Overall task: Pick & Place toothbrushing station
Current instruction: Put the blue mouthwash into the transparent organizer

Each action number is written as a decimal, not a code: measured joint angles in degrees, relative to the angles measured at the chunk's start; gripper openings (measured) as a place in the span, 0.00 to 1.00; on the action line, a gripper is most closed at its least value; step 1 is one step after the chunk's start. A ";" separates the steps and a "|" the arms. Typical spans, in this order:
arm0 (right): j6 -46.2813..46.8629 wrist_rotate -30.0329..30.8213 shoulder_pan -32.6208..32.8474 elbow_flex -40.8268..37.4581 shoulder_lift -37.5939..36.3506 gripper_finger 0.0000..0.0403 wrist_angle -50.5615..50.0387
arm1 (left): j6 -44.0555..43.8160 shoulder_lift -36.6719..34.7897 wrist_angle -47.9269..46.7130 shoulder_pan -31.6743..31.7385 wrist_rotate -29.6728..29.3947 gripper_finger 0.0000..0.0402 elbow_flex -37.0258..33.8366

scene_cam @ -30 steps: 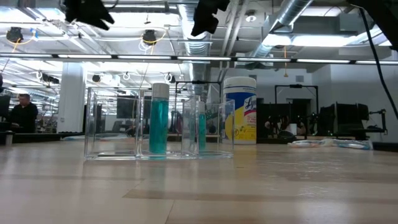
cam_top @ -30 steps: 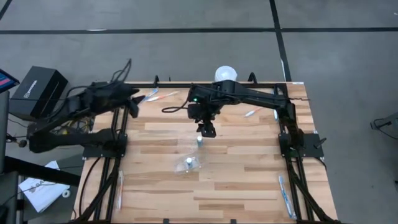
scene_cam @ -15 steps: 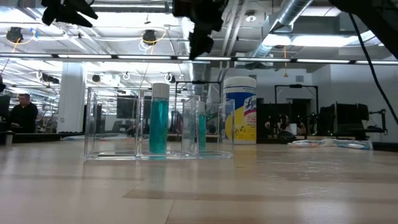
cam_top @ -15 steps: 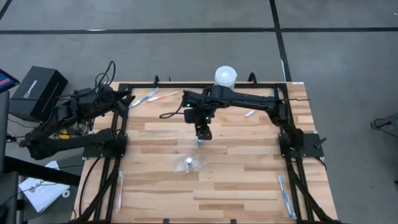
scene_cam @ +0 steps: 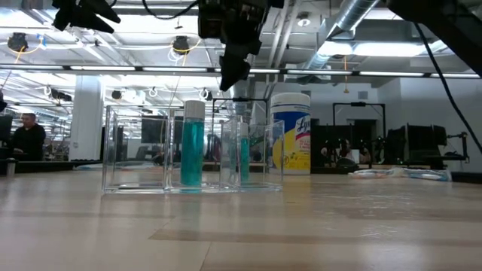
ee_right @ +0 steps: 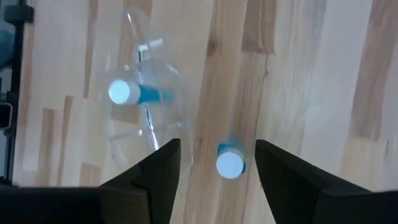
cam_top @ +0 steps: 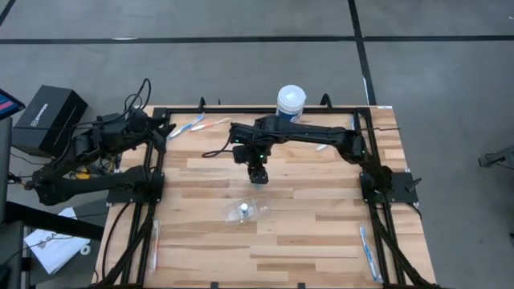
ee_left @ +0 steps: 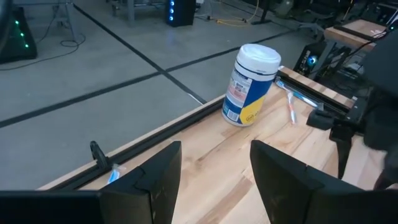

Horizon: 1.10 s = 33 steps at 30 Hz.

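My right pincer (ee_right: 214, 180), jaws wide and empty, hangs directly above the upright teal tube (ee_right: 230, 163); left arm parked far-left.

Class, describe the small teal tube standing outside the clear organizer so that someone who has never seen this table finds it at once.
Start at the wooden table and find the clear organizer near its middle. Just beyond it, toward the wipes canister, the teal tube stands upright on bare wood, under the open right gripper. Its white-capped twin sits inside the organizer; this one stands alone.
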 joint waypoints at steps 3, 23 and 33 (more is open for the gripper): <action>0.00 -0.07 -0.27 -0.05 0.04 0.47 0.20 | 0.07 0.00 0.01 0.00 0.01 0.46 0.00; -2.43 -3.29 -2.48 -5.20 -1.07 0.47 -3.15 | 1.03 0.00 1.36 0.00 1.11 0.46 0.00; -1.06 -3.27 -2.86 -6.14 -1.15 0.45 2.01 | 2.29 0.20 1.31 0.00 1.15 0.46 0.00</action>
